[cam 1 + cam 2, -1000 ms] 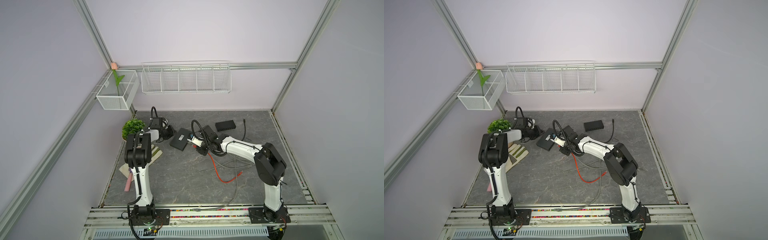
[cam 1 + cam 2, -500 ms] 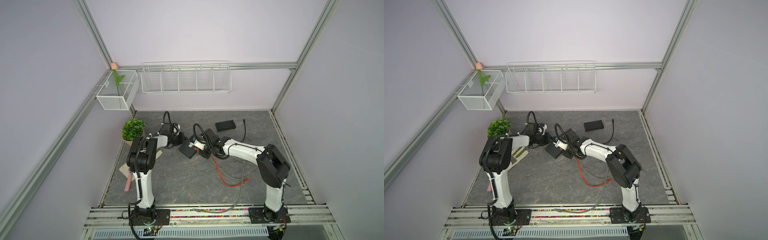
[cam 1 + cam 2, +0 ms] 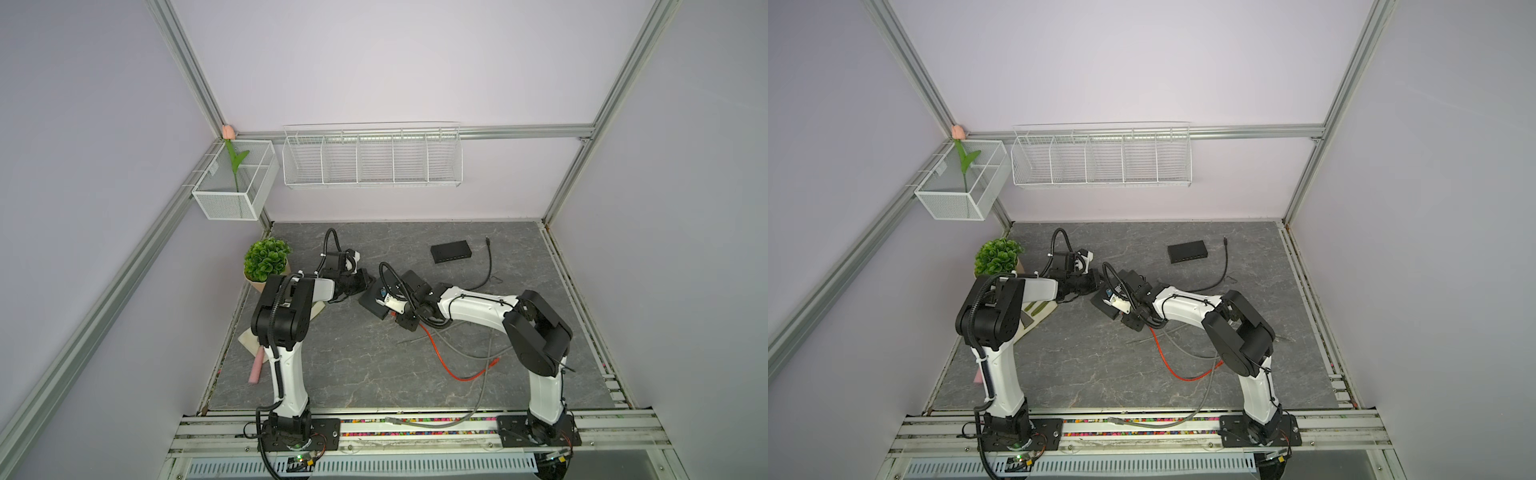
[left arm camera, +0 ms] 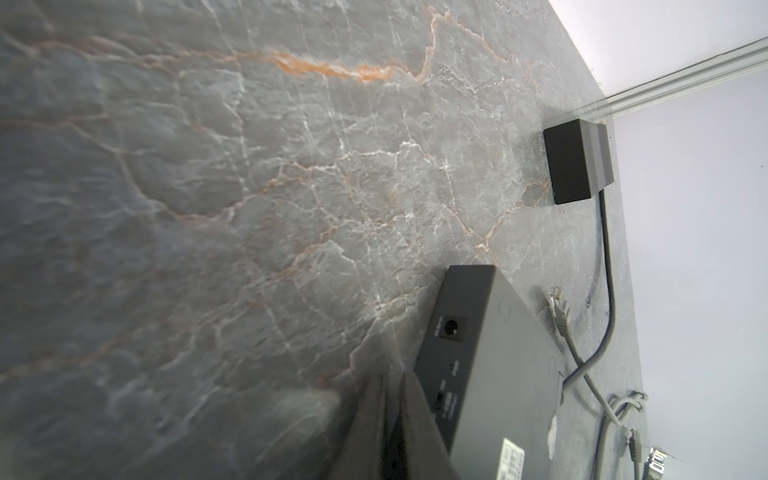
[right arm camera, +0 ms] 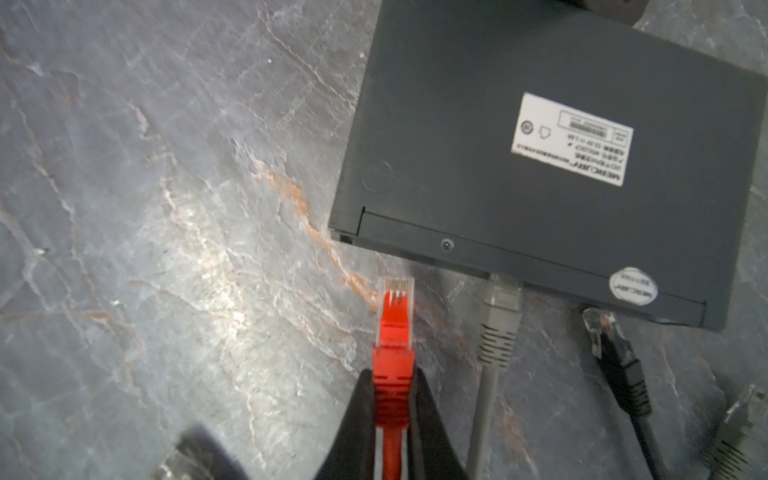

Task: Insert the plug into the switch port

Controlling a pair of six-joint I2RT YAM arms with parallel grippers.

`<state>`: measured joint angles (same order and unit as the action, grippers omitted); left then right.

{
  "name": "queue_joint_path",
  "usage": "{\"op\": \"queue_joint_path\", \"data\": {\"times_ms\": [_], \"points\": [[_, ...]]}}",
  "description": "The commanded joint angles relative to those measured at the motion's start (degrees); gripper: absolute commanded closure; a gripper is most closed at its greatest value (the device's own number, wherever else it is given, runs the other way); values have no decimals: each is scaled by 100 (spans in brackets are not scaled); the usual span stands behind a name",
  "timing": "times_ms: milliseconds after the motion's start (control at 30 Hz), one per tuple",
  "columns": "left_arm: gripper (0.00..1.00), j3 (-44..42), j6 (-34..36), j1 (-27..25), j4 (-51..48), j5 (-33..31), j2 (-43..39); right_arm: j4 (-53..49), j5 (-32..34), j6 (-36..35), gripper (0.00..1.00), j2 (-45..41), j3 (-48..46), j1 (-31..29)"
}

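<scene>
Approach: right gripper [image 5: 392,376] pinches the red plug [image 5: 397,299] just short of the switch [image 5: 478,145]; left gripper [image 4: 392,386] sits closed beside it. Next, I'd say: align and push.

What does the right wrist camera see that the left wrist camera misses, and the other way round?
Right wrist only: the red plug pinched in the right gripper, just short of the switch, with a grey plug at its edge. Left wrist only: the switch's round power socket and a second black box. Both: the switch and the marbled table.
</scene>
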<state>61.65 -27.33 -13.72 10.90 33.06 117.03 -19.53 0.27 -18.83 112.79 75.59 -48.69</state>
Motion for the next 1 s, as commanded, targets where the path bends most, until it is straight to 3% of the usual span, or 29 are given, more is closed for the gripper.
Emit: {"op": "queue_joint_path", "data": {"times_ms": [0,967], "points": [[88,-196,-65,-37,-2,82,210,19,1,48,93,218,2,25],[88,-517,-119,-35,329,60,142,361,-193,76,93,361,239,231]]}}
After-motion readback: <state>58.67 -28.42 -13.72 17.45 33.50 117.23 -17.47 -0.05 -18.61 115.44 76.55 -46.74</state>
